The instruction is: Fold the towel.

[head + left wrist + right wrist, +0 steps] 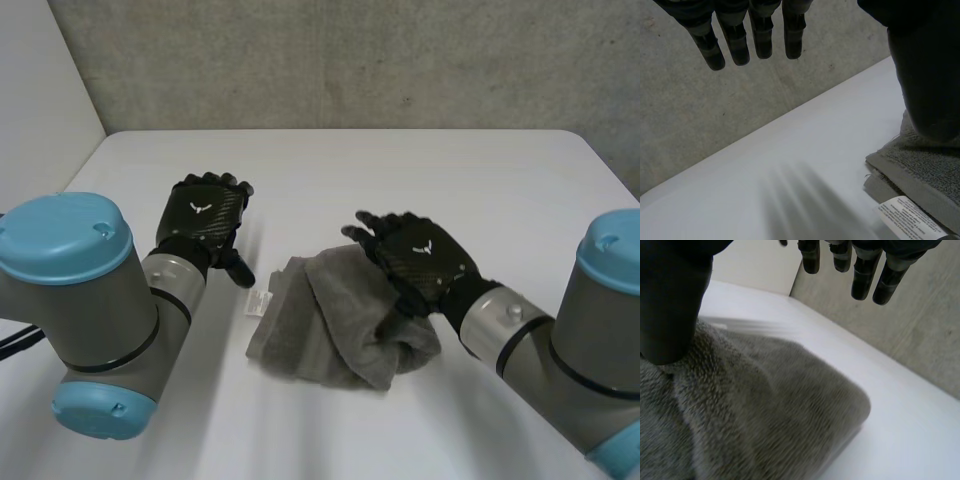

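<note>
Starting at nine o'clock on the white table (350, 170): left arm (90, 310), grey joint, light-blue cap, reaching in from the near edge. Up from there, the left hand (205, 222), parked at ten o'clock from the towel (320, 325) and apart from it. Checking the left wrist view: fingers (762, 42) straight and relaxed, wide open, clutching nothing, hanging above bare table, thumb (927, 75) out over the towel's hemmed edge.

On to the label (259, 302): white, printed, poking out at the towel's nine o'clock edge and lying flat on the table. Then the towel itself: grey, bunched into a rough fold, sitting just to the six o'clock side of the table's centre, thickest roll at its four o'clock corner. Beyond it at twelve o'clock, a grey concrete wall (350, 60).

Now the right hand (425, 262), up over the towel's two o'clock side. Right wrist view: fingers (865, 280) straight and spread, open, gripping nothing, pointing past the towel's rounded edge. Thumb (670, 305) low against the pile; touching or not, cannot tell. Finishing at four o'clock with the right arm (590, 340), same grey and light blue.
</note>
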Controlling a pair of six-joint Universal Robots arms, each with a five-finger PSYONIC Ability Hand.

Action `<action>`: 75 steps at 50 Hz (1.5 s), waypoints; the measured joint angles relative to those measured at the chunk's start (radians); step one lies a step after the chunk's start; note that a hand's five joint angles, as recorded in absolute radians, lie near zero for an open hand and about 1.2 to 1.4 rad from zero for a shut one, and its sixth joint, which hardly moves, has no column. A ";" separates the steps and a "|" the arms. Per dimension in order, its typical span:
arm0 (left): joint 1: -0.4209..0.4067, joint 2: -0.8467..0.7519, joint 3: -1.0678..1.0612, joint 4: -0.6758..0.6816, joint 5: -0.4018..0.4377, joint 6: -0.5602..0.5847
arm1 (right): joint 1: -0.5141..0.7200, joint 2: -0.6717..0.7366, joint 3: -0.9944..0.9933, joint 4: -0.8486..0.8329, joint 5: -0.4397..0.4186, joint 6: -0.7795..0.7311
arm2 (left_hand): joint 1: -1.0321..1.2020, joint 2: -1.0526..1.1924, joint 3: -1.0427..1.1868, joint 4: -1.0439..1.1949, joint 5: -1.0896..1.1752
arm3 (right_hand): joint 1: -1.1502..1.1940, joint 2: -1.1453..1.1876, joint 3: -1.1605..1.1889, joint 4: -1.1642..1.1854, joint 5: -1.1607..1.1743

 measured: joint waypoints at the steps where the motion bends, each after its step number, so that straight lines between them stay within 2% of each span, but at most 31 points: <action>1: -0.001 0.001 0.000 0.000 0.000 0.000 | -0.001 0.000 0.008 -0.001 -0.001 0.001 | 0.000 0.000 0.000 0.000 0.000 | 0.000 0.000 0.000 0.000 0.000; 7: -0.003 0.004 -0.003 0.000 -0.002 -0.003 | 0.003 0.005 0.087 -0.034 -0.008 0.028 | 0.000 0.000 0.000 0.000 0.000 | 0.021 0.030 0.000 0.000 0.000; 9: -0.003 0.004 -0.004 0.000 -0.002 -0.004 | 0.005 0.007 0.105 -0.052 -0.010 0.039 | 0.000 0.000 0.000 0.000 0.000 | 0.133 0.141 0.000 0.000 0.060; 18: -0.002 0.005 -0.019 0.000 -0.003 -0.002 | 0.011 0.008 0.149 -0.154 -0.016 0.084 | 0.000 0.000 0.000 0.000 0.000 | 0.990 1.017 0.000 0.000 0.893; 21: -0.002 0.005 -0.022 0.000 -0.004 -0.001 | 0.011 0.001 0.144 -0.164 -0.015 0.086 | 0.000 0.000 0.000 0.000 0.000 | 1.153 1.198 0.000 0.000 1.078; 29: 0.000 0.012 -0.023 0.000 -0.007 0.001 | 0.029 -0.038 0.102 -0.178 -0.012 0.084 | 0.000 0.000 0.000 0.000 0.000 | 1.159 1.206 0.000 0.000 1.093; 40: 0.028 0.055 -0.021 0.000 -0.010 0.000 | 0.133 -0.013 0.018 -0.196 0.014 0.070 | 0.000 0.000 0.000 0.000 0.000 | 1.162 1.212 0.000 0.000 1.093; 48: 0.064 0.090 -0.024 0.000 -0.008 -0.005 | 0.237 0.075 -0.088 -0.219 0.106 0.048 | 0.000 0.000 0.000 0.000 0.000 | 1.162 1.212 0.000 0.000 1.093; 58: 0.082 0.116 -0.051 0.000 -0.006 -0.005 | 0.342 0.216 -0.211 -0.205 0.234 -0.065 | 0.000 0.000 0.000 0.000 0.000 | 1.163 1.221 0.000 0.000 1.093; 75: 0.102 0.118 -0.072 0.000 -0.006 -0.007 | 0.445 0.372 -0.333 -0.167 0.320 -0.093 | 0.000 0.000 0.000 0.000 0.000 | 1.163 1.221 0.000 0.000 1.093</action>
